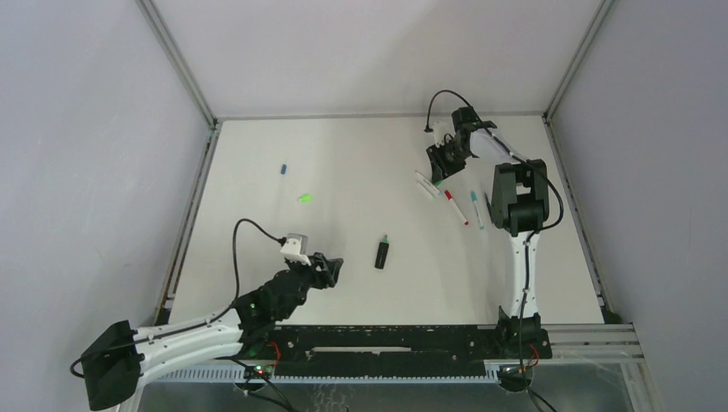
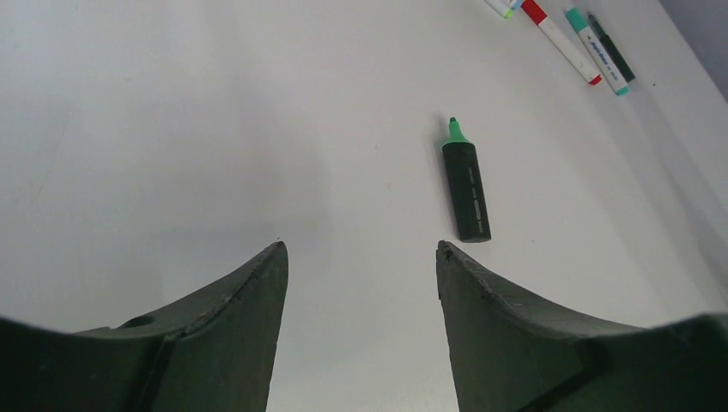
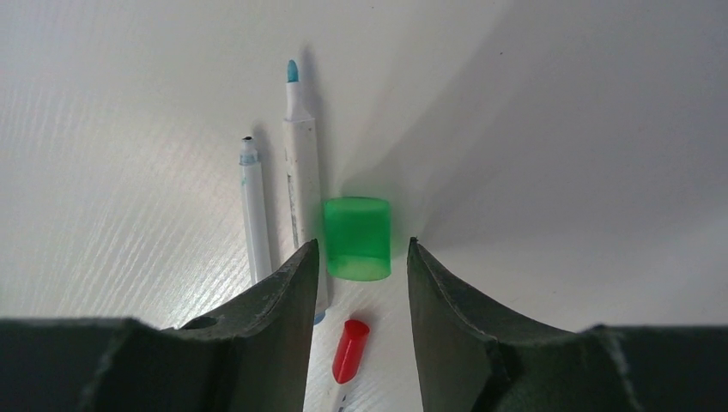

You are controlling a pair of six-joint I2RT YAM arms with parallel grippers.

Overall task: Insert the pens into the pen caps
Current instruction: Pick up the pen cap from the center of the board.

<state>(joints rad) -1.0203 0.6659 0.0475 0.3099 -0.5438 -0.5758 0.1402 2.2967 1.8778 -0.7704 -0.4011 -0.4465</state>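
My right gripper (image 1: 440,166) hangs at the far right of the table, jaws a little apart. In the right wrist view a wide green cap (image 3: 357,238) sits just at its fingertips (image 3: 307,257), with a gap on the right side. Beside it lie a white pen with a blue tip (image 3: 300,172) and a thinner pen (image 3: 253,215). A red cap on a pen end (image 3: 350,349) lies under the jaws. My left gripper (image 1: 331,268) is open and empty, near a black marker with a green tip (image 1: 381,252), also in the left wrist view (image 2: 466,184).
A blue cap (image 1: 282,169) and a bright green cap (image 1: 304,198) lie apart at the centre left. A red-ended pen (image 1: 455,206) and a teal-ended pen (image 1: 476,209) lie by the right arm. Metal rails edge the table at left (image 1: 193,206) and right (image 1: 573,206).
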